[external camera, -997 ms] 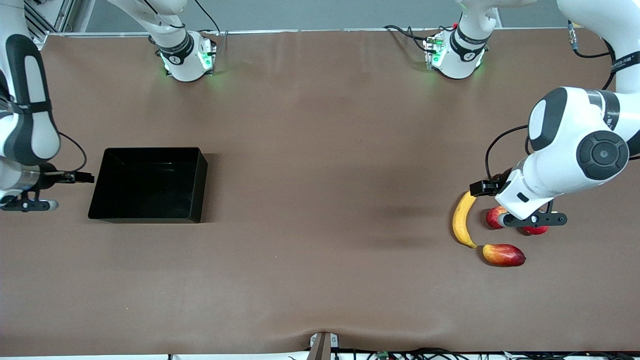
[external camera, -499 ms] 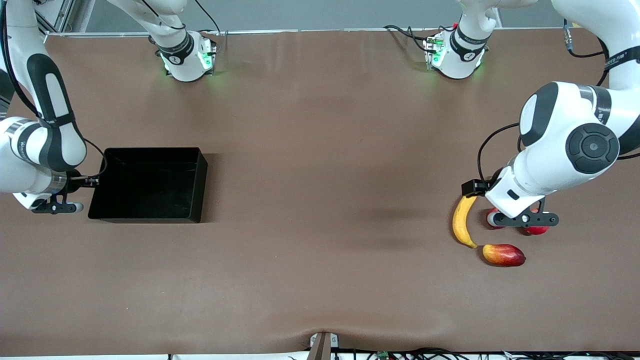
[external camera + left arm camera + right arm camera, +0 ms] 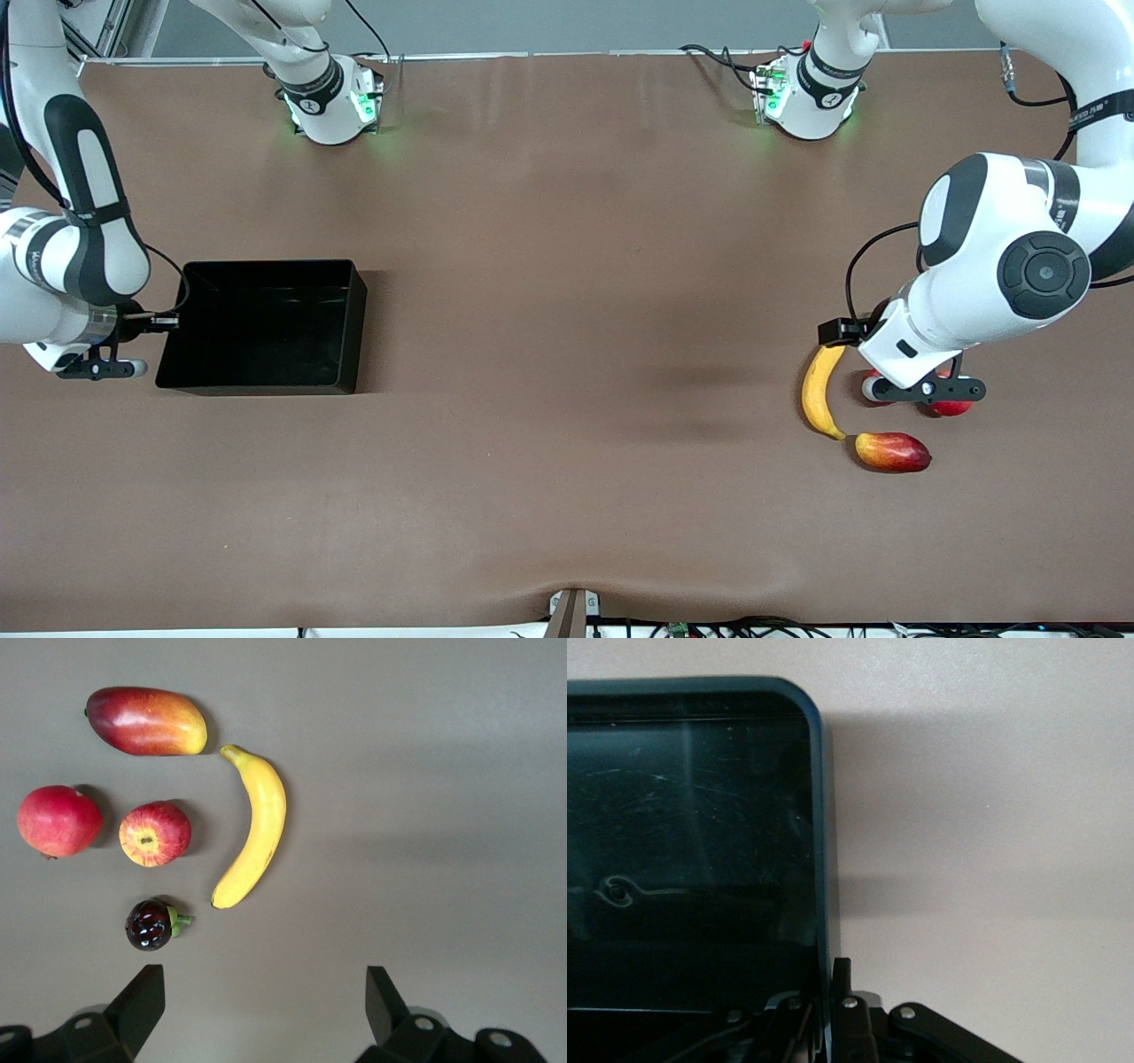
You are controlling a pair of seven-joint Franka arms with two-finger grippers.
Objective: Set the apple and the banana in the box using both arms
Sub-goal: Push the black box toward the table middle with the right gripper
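Two fruits not yet boxed | left gripper [image 3: 261,1010] hovers spread over apple [image 3: 155,834], beside banana [image 3: 252,827] | right gripper [image 3: 824,988] pinches box [image 3: 819,842] wall | next: descent onto apple.

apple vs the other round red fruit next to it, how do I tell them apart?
The apple is smaller, streaked red with yellow patches and a dimpled top; the round red fruit is bigger and evenly red. The apple lies between that fruit and the banana. Both are round and rest untouched on the table.

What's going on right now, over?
Left gripper open over fruit. Right gripper at box edge. Apple, banana untouched.
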